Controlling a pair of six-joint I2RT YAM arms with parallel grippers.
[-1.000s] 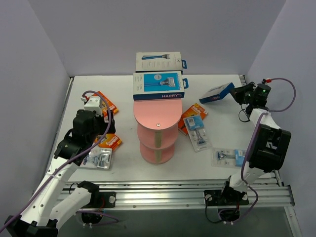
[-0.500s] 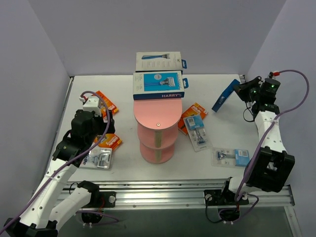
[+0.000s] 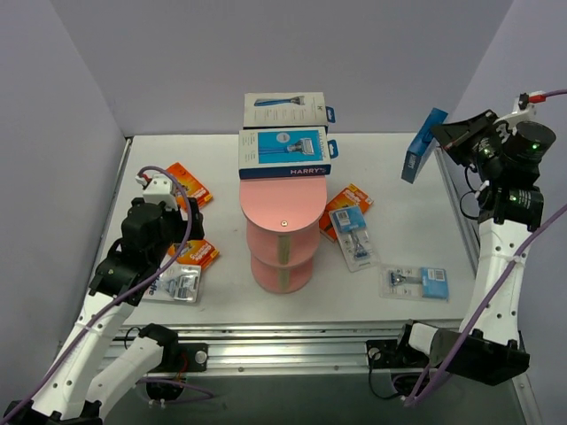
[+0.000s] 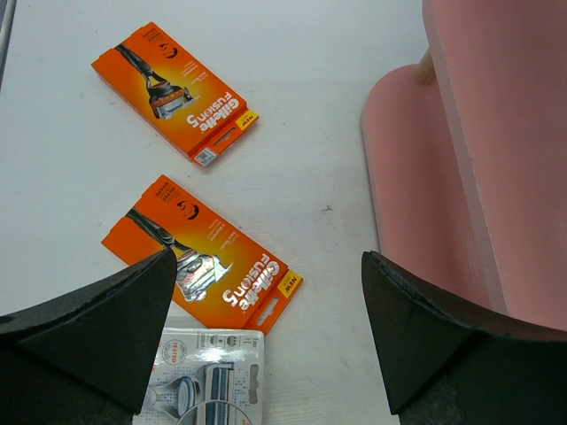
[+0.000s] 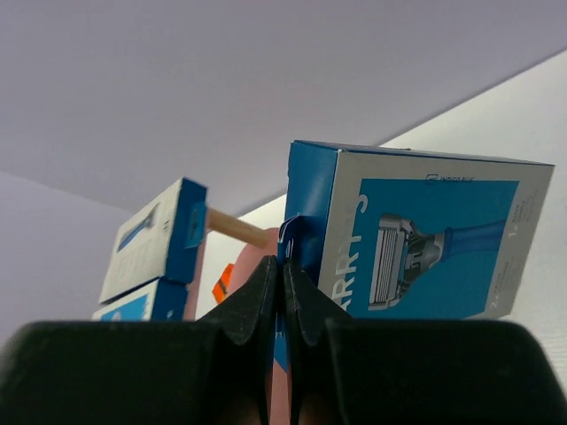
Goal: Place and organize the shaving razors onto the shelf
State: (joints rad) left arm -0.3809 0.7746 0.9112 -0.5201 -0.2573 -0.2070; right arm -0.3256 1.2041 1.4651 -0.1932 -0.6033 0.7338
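My right arm reaches high over the counter's (image 3: pixel 399 190) right edge, right fingers (image 5: pixel 271 290) clenched on 1 thin end of a glossy blue-and-white cardboard box (image 3: pixel 423 146), tilted on edge. My left arm bends low, left fingers (image 4: pixel 97 332) released above 2 flat orange cards (image 4: pixel 204 257) beside the smooth pink shelf (image 3: pixel 282 205).

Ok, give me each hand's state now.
Left hand: open, holding nothing.
Right hand: closed on a blue Harry's razor box.

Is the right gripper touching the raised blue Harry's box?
Touching. The right wrist view shows the right gripper shut on the hang tab of the blue Harry's box.
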